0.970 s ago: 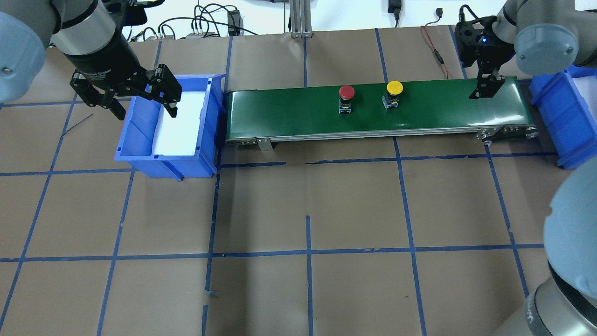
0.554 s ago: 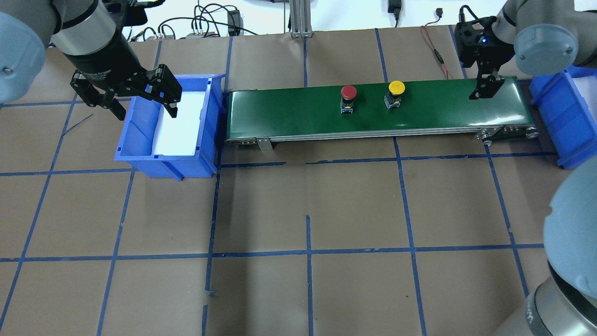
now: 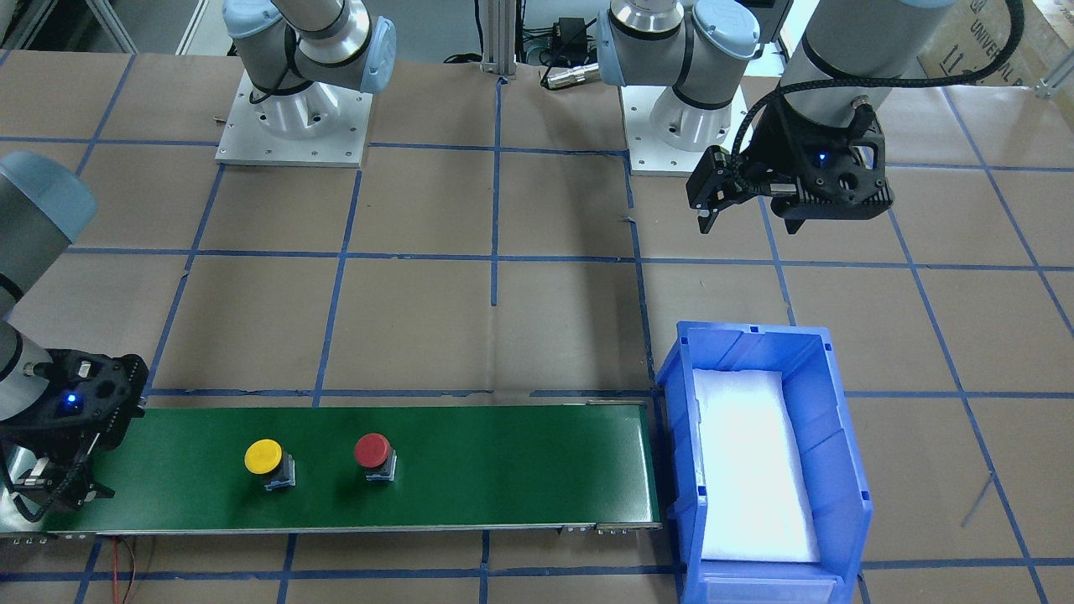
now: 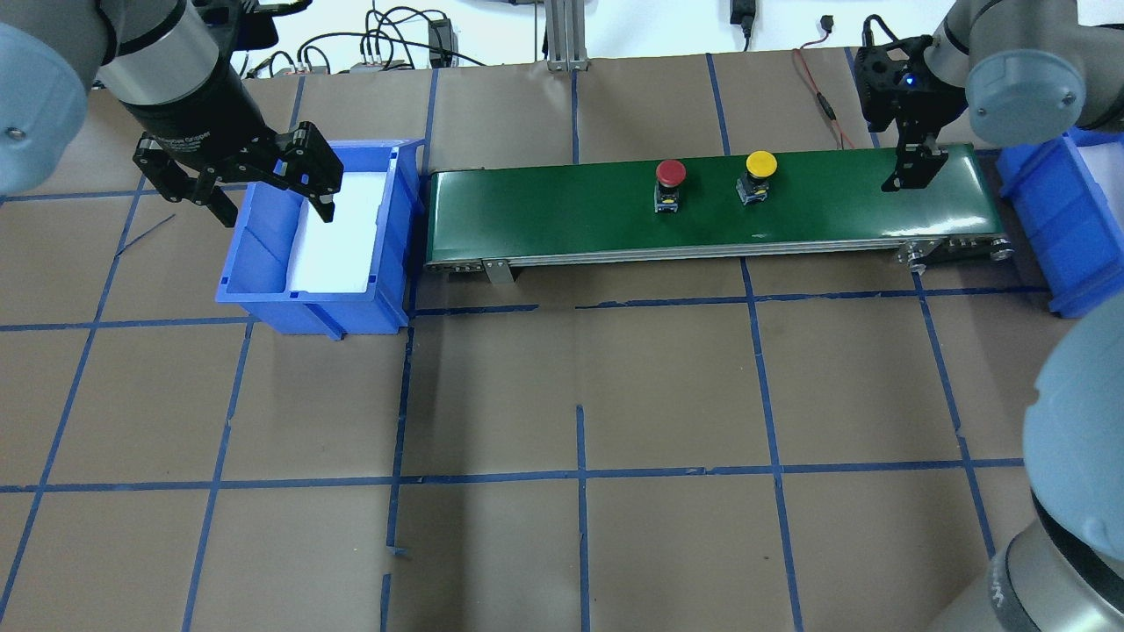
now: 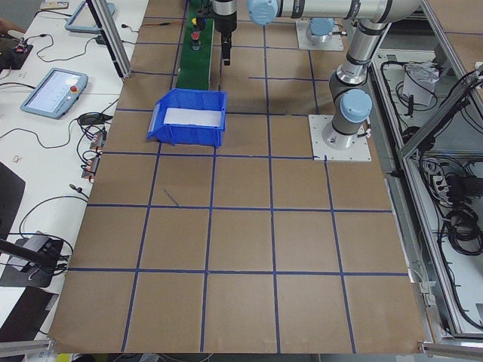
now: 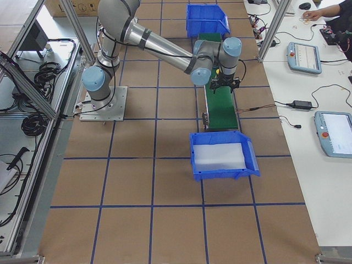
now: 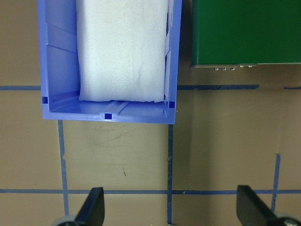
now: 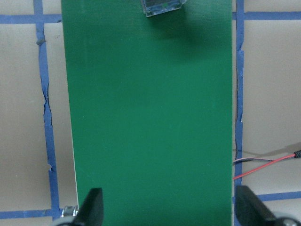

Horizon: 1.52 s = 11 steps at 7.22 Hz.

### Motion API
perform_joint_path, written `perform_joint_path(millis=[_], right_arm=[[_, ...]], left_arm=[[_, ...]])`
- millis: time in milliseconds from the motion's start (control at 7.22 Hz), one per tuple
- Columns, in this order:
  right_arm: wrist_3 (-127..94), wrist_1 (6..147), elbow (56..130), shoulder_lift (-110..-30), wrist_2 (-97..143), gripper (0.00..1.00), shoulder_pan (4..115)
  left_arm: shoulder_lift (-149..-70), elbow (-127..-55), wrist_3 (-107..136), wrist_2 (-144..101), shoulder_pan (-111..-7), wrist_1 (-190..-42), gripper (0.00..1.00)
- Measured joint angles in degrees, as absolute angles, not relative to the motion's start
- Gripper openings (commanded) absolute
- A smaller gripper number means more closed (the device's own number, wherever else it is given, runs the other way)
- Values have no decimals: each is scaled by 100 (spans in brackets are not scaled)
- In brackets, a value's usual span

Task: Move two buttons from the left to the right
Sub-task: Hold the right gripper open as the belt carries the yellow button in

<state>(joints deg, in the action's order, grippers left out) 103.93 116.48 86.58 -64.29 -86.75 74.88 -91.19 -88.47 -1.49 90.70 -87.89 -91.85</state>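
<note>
Hanging high near the left blue plastic bin (image 4: 263, 303), the left gripper (image 4: 277, 213) is spread wide and empty; its wrist lettering seems too small to read. On the smooth green belt (image 4: 544, 211) stand the round-capped red button (image 4: 671, 172), then the yellow button (image 4: 760, 164), with free belt around both. Over the belt's right end, the right gripper (image 4: 913, 171) is also wide and empty.

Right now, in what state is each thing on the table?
yellow button, upright on the belt, not gripped
red button, upright on the belt, not gripped
left gripper, open, empty
right gripper, open, empty, over the belt
left bin, holds no button
right bin, holds no button
</note>
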Motion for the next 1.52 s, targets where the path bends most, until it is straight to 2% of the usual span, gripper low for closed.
perform_joint_path(millis=[1524], right_arm=[[10960, 11705, 8689, -6404, -8538, 100, 7488]], left_arm=[[-9118, -8836, -149, 9070, -8784, -9176, 100]])
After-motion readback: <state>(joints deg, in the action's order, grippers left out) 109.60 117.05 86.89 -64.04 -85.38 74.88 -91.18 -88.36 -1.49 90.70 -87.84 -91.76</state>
